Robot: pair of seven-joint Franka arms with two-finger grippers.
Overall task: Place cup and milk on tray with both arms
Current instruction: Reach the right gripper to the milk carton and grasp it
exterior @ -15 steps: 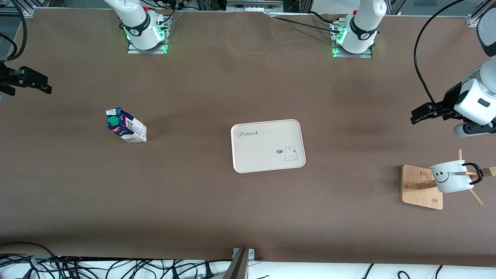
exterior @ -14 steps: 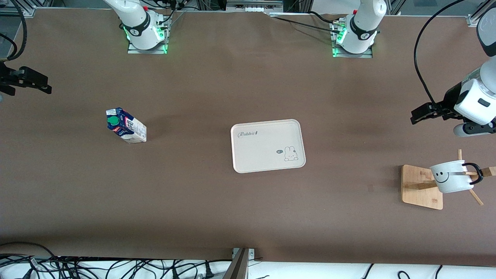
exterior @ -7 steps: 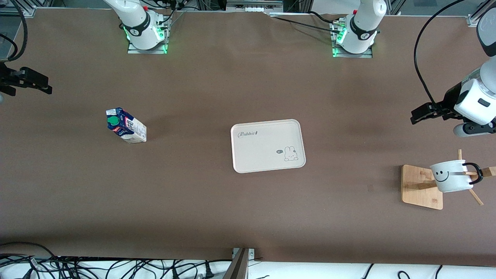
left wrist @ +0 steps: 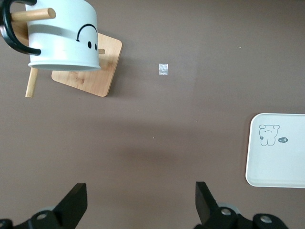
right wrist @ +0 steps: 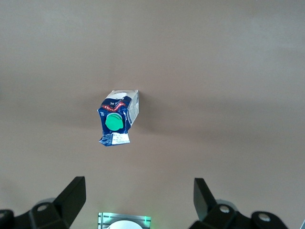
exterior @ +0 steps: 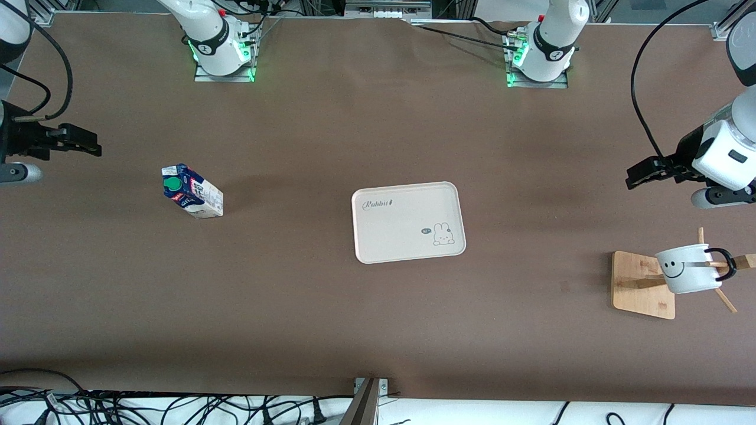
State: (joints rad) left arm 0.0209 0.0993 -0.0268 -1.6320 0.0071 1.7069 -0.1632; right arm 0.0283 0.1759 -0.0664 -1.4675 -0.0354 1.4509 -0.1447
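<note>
My right tool (exterior: 88,144) hangs over the desk (exterior: 295,330) at the right arm's end, fingers spread wide with nothing between them; my left tool (exterior: 635,176) hangs over the desk at the left arm's end, likewise spread and empty; neither is yet at its thing. The milk (exterior: 192,192) stands upright on the desk, at about nine o'clock from the tray (exterior: 407,221) and well apart from it; the cup (exterior: 685,270) hangs by its black handle on a peg of the wooden stand (exterior: 641,283), at about three o'clock from the tray, also well apart. The tray lies bare at mid-desk.

I judge the milk light, with walls that give a little; I would take it across its flat sides below the sloped top, firmly but without crushing. The cup I judge stiff, glazed, slippery and breakable; I would pinch its wall at the rim and draw it along the peg before lifting.

The front view shows all three things and both arms together; the right wrist view shows the milk's green cap (right wrist: 114,122) from above, and no tray; the left wrist view shows the peg (left wrist: 33,14) passing through the handle, plus a corner of the tray with its bunny drawing.
</note>
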